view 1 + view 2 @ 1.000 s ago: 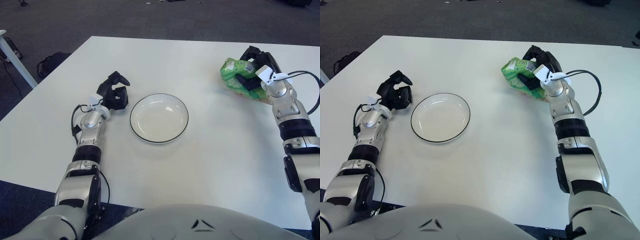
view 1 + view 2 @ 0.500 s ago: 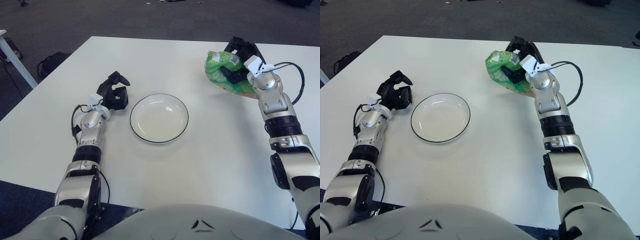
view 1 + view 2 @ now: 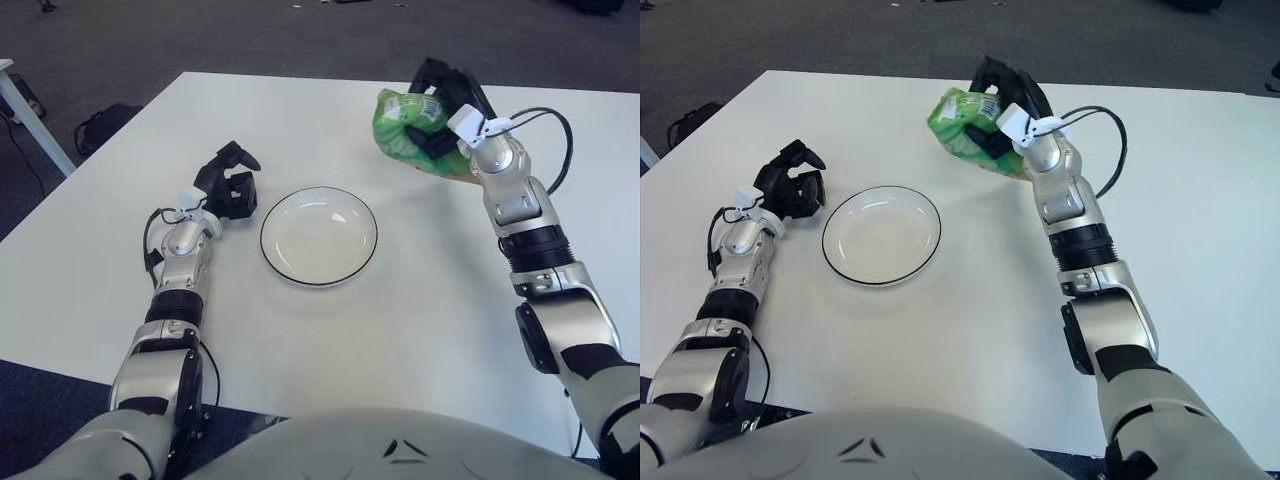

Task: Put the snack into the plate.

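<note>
Right hand point(image 3: 445, 105) clenched around green snack bag point(image 3: 408, 132), held at about one o'clock from white plate point(image 3: 318, 236), apart from it. Left hand point(image 3: 227, 182) curled, gripping nothing, just beside plate at nine o'clock on white table point(image 3: 420, 320).

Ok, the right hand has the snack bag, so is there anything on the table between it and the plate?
Nothing visible. The right hand holds the green snack bag to the plate's far right, with only bare white table between them. The left hand shows beside the plate's left rim, off that path.
</note>
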Tool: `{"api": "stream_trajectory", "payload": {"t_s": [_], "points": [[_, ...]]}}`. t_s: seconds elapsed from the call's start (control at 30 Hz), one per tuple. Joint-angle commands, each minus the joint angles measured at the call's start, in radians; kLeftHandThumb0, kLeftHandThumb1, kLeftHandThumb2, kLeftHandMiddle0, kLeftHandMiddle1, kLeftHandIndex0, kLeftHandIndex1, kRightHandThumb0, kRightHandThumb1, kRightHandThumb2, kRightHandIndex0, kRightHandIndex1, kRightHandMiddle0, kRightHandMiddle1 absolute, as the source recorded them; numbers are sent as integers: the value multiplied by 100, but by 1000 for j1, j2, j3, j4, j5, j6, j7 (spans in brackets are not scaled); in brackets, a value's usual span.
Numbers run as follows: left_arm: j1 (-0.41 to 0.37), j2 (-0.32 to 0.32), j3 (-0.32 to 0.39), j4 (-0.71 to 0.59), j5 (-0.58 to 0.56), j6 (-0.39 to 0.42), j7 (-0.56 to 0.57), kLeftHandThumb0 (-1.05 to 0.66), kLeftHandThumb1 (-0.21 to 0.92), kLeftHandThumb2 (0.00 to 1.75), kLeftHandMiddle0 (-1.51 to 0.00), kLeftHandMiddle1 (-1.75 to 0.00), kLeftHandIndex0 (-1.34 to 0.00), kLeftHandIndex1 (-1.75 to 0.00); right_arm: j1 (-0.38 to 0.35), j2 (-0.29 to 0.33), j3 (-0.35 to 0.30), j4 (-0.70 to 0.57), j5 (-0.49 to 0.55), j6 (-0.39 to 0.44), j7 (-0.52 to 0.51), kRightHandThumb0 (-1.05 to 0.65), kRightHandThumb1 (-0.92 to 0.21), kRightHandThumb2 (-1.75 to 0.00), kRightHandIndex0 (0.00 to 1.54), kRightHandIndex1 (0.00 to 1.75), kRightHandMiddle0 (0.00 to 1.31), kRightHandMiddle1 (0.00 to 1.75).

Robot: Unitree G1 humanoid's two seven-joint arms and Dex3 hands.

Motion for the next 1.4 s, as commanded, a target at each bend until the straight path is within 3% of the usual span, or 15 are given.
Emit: {"api": "stream_trajectory", "payload": {"t_s": [0.0, 0.27, 0.87, 1.37], "points": [[83, -37, -15, 56, 12, -4, -3, -43, 47, 112, -106, -175, -49, -175, -27, -1, 11, -32, -19, 12, 21, 0, -2, -164, 85, 169, 61, 175], [82, -42, -17, 55, 18, -5, 9, -44, 46, 114, -109, -175, -50, -175, -25, 40, 51, -72, -23, 3, 53, 0, -1, -164, 87, 166, 62, 175], [90, -55, -19, 26, 12, 32, 12, -43, 47, 113, -112, -175, -49, -175, -39, 160, 124, -135, -30, 66, 123, 0, 3, -169, 89, 167, 65, 175], [79, -61, -18, 33, 27, 31, 49, -44, 44, 117, -114, -175, -52, -175, 37, 199, 158, -213, 52, 2, 239, 0, 5, -173, 87, 174, 67, 175]]}}
